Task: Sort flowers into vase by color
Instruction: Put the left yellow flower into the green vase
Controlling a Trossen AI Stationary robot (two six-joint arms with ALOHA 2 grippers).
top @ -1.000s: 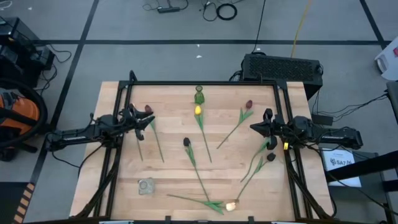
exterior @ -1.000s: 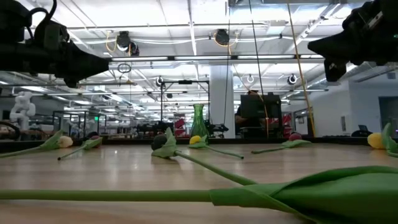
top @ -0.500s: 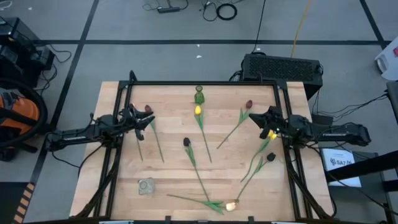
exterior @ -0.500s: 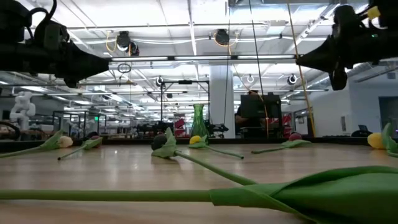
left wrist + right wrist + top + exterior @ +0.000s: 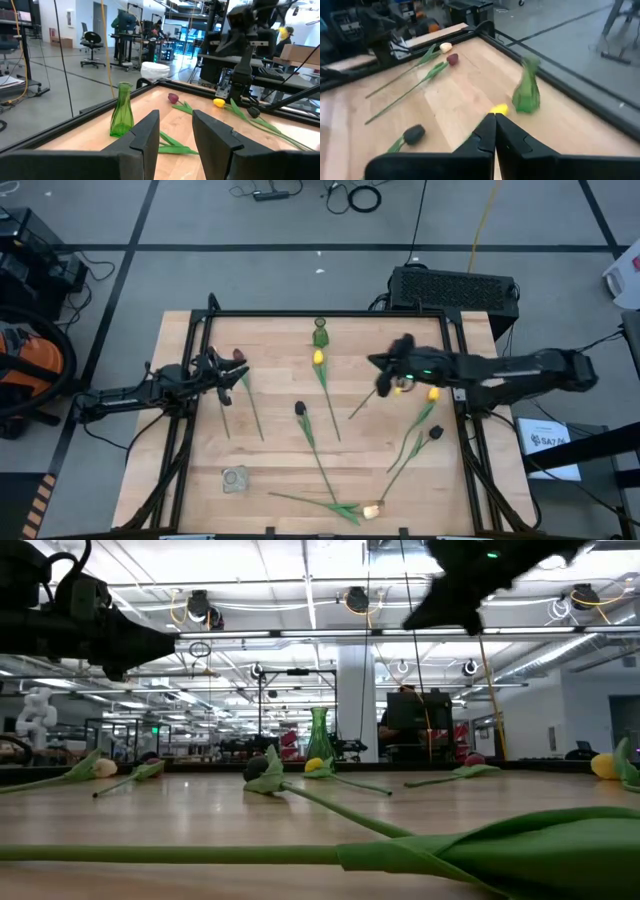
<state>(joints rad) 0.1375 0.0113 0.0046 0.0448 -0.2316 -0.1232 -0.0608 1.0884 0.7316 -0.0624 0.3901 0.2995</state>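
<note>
From the high view I count nothing sorted yet: the small green glass vase (image 5: 320, 334) at the far edge stands without a flower in it, and the artificial tulips (image 5: 321, 383) with long green stems all lie scattered on the pale wooden table (image 5: 270, 450), as does a small clear glass vase (image 5: 235, 478) near the front left, so I judge the whole job still ahead. My left gripper (image 5: 226, 369) waits at the left side above a red-headed stem, while the right gripper (image 5: 383, 372) has swung in from the right edge toward the middle over the last second. In the low view it now hangs high near the centre, having crossed from the right. The left wrist view shows that arm's fingers (image 5: 147, 131) parted narrowly, holding nothing. The right wrist view shows its fingers (image 5: 487, 134) pressed together, empty, above the yellow tulip head (image 5: 498, 109) beside the green vase.
</note>
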